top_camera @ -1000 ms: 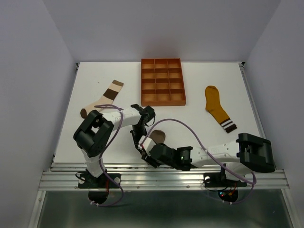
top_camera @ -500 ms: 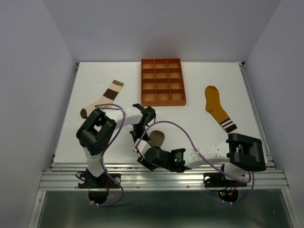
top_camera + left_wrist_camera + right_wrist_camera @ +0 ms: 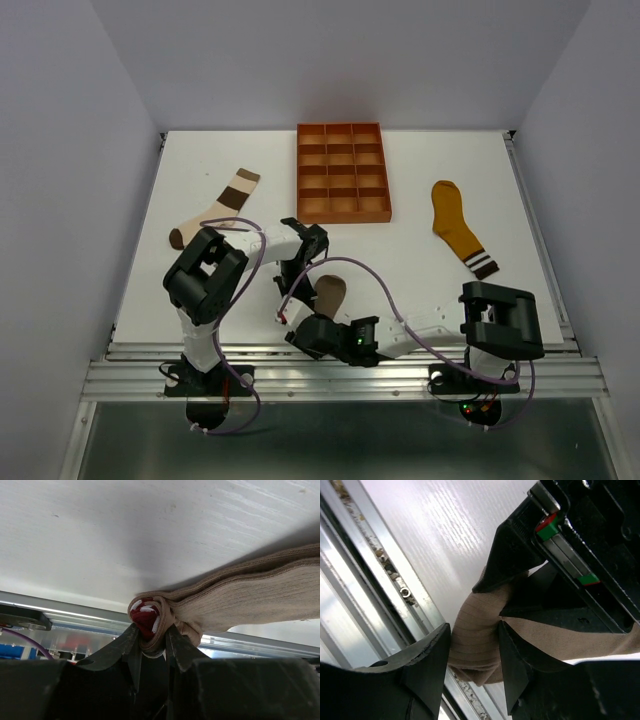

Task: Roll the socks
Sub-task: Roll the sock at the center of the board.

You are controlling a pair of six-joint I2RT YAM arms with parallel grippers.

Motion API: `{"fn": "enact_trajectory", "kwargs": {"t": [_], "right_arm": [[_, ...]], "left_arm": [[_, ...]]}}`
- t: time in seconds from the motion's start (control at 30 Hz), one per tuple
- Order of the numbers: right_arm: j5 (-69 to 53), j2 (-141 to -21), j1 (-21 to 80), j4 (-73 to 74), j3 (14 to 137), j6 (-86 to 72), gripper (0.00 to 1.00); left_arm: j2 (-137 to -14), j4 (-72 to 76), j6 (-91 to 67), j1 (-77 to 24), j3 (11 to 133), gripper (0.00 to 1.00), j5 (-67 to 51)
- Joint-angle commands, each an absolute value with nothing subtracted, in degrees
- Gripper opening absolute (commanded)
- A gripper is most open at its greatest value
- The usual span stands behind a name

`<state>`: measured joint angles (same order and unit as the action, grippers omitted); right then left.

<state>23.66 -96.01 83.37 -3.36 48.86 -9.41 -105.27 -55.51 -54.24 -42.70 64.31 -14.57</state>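
Note:
The taupe sock (image 3: 329,292) lies near the table's front edge, its maroon-and-white cuff rolled up. In the left wrist view my left gripper (image 3: 152,639) is shut on that rolled cuff end (image 3: 148,618). From the other side my right gripper (image 3: 474,630) straddles the same roll (image 3: 476,642), and both fingers touch its sides. From above, the left gripper (image 3: 288,298) and the right gripper (image 3: 301,323) meet at the sock's near end. The brown-cream sock (image 3: 226,199) lies flat at the left. Flat at the right lies the mustard sock (image 3: 458,226).
An orange tray (image 3: 342,212) with square compartments stands at the back centre. The aluminium rail (image 3: 340,357) of the table's front edge runs just below both grippers. The left gripper's body (image 3: 570,535) fills the upper right of the right wrist view.
My right arm has swung left along the front edge to the sock's roll, and its jaws have narrowed onto it. The left gripper has kept its hold.

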Motion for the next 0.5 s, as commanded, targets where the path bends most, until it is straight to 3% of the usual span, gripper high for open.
{"fn": "enact_trajectory", "kwargs": {"t": [0.0, 0.07, 0.3, 0.37, 0.43, 0.47], "right_arm": [[28.0, -98.5, 84.0, -2.5, 51.2, -11.3, 0.47], [28.5, -99.1, 84.0, -2.1, 51.2, -11.7, 0.45], [30.1, -99.5, 84.0, -1.5, 51.0, -13.4, 0.06], [28.0, -99.1, 84.0, -1.5, 50.6, -13.6, 0.01], [25.7, -98.9, 83.2, -1.5, 50.1, -13.9, 0.01], [23.0, -98.7, 83.1, -1.6, 49.8, -14.6, 0.01]], "left_arm": [[-106.1, -56.3, -55.4, -43.2, 64.5, 0.0, -12.8], [-105.9, -56.0, -55.6, -43.2, 64.2, 0.0, -13.0], [-105.3, -53.8, -55.0, -43.1, 64.1, 0.0, -13.4], [-104.1, -53.2, -54.5, -42.9, 64.2, 0.02, -13.3], [-103.1, -52.3, -53.8, -42.4, 64.6, 0.12, -12.7], [-102.1, -51.9, -53.7, -42.2, 65.0, 0.26, -11.6]]}}
